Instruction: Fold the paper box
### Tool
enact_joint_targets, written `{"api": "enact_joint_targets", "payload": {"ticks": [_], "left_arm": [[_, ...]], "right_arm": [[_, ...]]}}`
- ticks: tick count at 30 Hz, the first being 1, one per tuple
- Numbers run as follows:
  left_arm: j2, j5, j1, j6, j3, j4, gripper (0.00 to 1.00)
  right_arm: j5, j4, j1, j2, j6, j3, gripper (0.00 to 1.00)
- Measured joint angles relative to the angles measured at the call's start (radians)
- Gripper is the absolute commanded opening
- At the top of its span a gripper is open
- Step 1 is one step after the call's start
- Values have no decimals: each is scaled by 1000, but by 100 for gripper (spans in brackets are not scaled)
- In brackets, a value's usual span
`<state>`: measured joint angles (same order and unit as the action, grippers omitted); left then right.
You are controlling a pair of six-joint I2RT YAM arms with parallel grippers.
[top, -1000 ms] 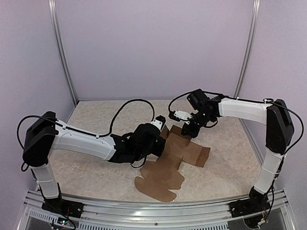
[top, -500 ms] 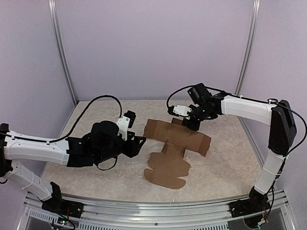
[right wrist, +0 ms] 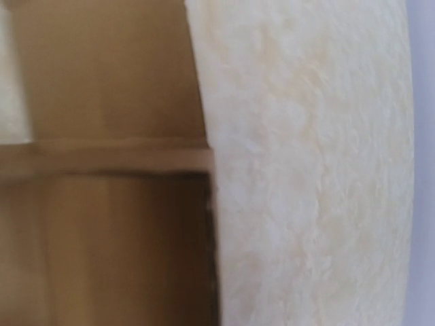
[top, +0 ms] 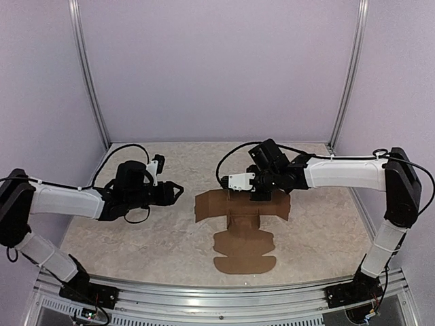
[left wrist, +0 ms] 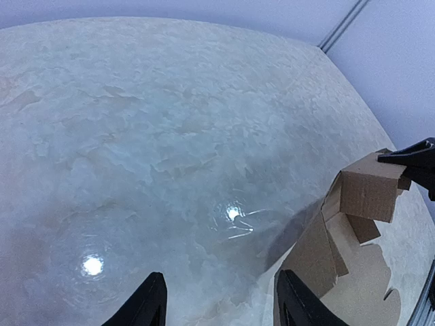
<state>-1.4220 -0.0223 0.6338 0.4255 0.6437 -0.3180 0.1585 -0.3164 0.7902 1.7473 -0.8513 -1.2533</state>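
Observation:
The paper box (top: 241,234) lies as a partly folded brown die-cut sheet at the table's middle, its rounded flaps toward the front edge. My right gripper (top: 260,193) is at its back edge, shut on a flap. In the left wrist view that flap of the paper box (left wrist: 367,193) stands raised, with the right gripper's dark finger (left wrist: 418,157) on its top corner. The right wrist view shows only blurred cardboard (right wrist: 102,224) very close and bare table beside it. My left gripper (top: 178,192) hangs open to the left of the sheet, apart from it, with nothing between its fingers (left wrist: 221,274).
The marbled tabletop (top: 136,238) is bounded by lavender walls with metal posts (top: 92,88) at the back corners and an aluminium rail (top: 204,299) along the near edge. A black cable (top: 224,166) loops above the sheet's back left.
My left gripper opened, let go of the sheet and drew back to the left. The right gripper moved left with the sheet, which turned.

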Motion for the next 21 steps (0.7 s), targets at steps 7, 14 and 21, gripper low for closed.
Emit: {"api": "enact_joint_targets", "payload": {"ticks": [7, 14, 21], "left_arm": [[-262, -242, 2, -35, 105, -81, 48], [-370, -390, 50, -94, 149, -127, 52], [-422, -420, 114, -148, 216, -171, 54]], "right_arm": [[82, 171, 48, -57, -50, 157, 0], [138, 337, 72, -132, -89, 290, 0], [142, 405, 87, -143, -97, 307, 0]]}}
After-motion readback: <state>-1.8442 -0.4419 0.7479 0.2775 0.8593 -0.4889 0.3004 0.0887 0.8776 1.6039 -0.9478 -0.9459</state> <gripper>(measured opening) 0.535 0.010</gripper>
